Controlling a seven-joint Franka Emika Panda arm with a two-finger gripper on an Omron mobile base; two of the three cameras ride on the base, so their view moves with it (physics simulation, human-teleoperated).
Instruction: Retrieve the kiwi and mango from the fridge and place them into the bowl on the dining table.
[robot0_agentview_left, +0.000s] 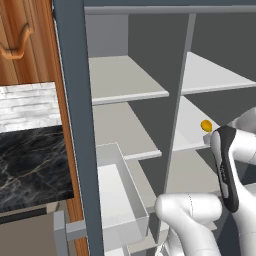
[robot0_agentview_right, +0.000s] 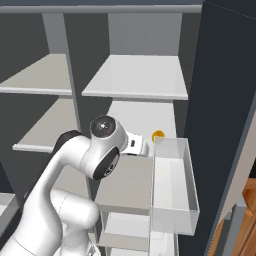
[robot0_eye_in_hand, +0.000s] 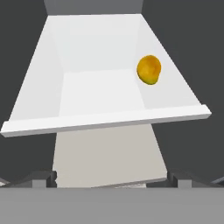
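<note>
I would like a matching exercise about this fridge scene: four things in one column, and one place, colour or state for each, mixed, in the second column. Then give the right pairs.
Things:
1. mango
2. gripper
3. door bin
4. wall counter

Descriptions:
A. black marble with fine veins
B. open, holding nothing
C. yellow-orange, lying on a pale fridge shelf
D. white, empty box on the open fridge door

Pairs: 1-C, 2-B, 3-D, 4-A
</note>
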